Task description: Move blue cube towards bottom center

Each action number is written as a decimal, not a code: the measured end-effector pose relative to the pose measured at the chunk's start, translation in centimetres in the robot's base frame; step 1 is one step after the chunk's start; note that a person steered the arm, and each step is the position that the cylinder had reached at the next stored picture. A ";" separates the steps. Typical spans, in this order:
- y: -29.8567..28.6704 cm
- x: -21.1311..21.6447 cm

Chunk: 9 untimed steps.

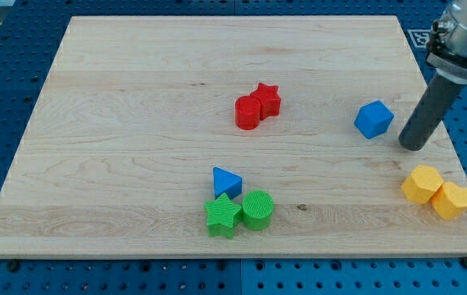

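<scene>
Nearest the view's bottom edge sit the green star (223, 215) and the green cylinder (258, 209), touching side by side, with the blue triangular block (226, 181) just above them and touching the star — this cluster occupies the bottom-centre area where the task's block is meant to go. The blue cube (374, 120) lies well away from there, toward the view's right and about mid-height on the wooden board (119, 147). My tip (414, 146) rests on the board just to the view's right of the cube and slightly lower, apart from it by a small gap; the arm carries only the dark rod, so there is no pincer to be open or closed. The relation that matters: the goal lies down and to the view's left of the cube, while my tip stands on the cube's right and lower side — well placed for a leftward shove, but likely needing to come round to the cube's upper right to drive it diagonally downward. Two yellow blocks (438, 191) sit touching each other near the lower right corner, and a red cylinder (248, 112) and red star (268, 99) touch near the centre, above the probable path.
</scene>
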<state>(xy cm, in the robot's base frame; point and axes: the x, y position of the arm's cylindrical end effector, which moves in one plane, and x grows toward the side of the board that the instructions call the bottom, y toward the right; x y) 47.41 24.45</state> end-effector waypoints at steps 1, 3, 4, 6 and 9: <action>1.3 -1.6; -1.1 -3.3; -2.2 -1.1; -0.5 -3.9; -0.1 -6.9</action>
<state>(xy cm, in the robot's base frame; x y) 40.52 24.40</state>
